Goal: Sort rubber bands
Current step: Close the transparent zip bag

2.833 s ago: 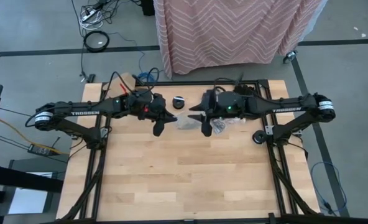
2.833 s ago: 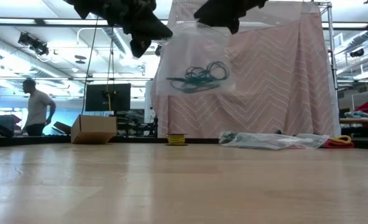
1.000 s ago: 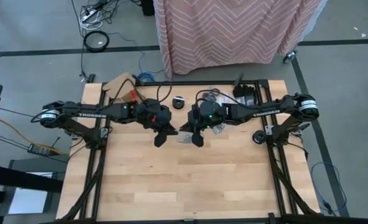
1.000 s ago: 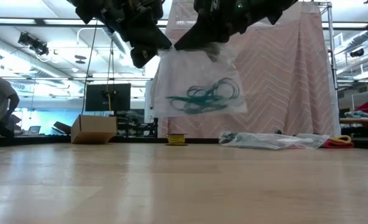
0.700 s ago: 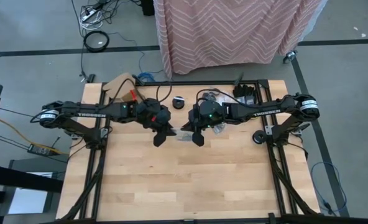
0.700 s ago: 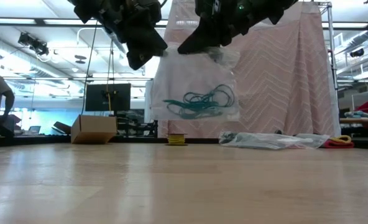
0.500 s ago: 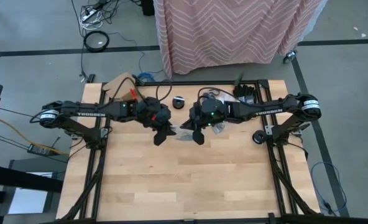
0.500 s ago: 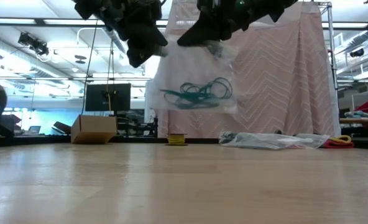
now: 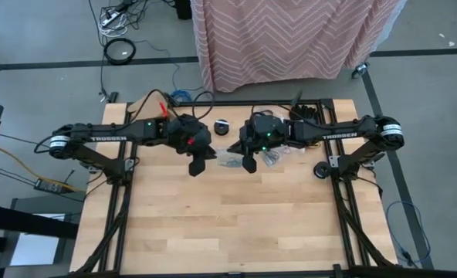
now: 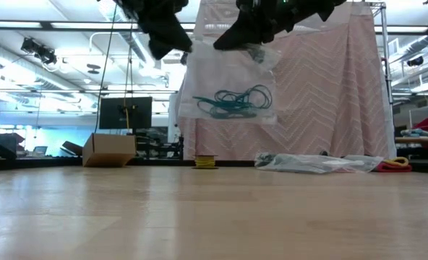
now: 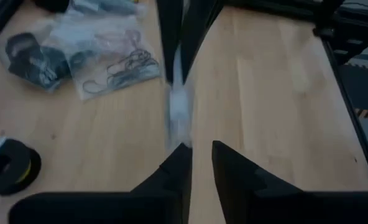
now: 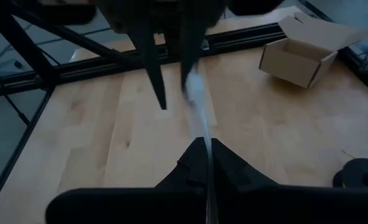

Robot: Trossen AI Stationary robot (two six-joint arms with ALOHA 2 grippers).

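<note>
A clear plastic bag (image 10: 225, 72) hangs in the air above the table's far middle, with teal rubber bands (image 10: 232, 101) bunched in its lower part. My right gripper (image 12: 207, 146) is shut on the bag's top. My left gripper (image 11: 198, 155) stands open just left of it, level with the bag's upper corner (image 10: 189, 54). The bag's thin edge (image 11: 174, 115) runs up to one left fingertip rather than into the gap. From above, both grippers (image 9: 196, 166) (image 9: 248, 164) point toward each other. My right gripper pinches the bag's top edge (image 12: 202, 130) between its two fingers, coming from above and slanting down. The bag hangs below the fingers, clear of the table, its walls slack. My left gripper is close to the bag's upper corner, but whether a finger touches it I cannot tell.
More clear bags lie along the far edge, one with dark bands (image 11: 112, 65) and others (image 10: 311, 162). A black round disc (image 9: 222, 126) and a small cardboard box (image 10: 109, 149) also sit at the far side. The bare wooden top (image 9: 228, 224) stretches toward the near edge.
Both grippers have gone a little toward the table's near edge and downward, staying side by side. The bag has come down with the right gripper and swung slightly, the teal bands shifting inside it.
</note>
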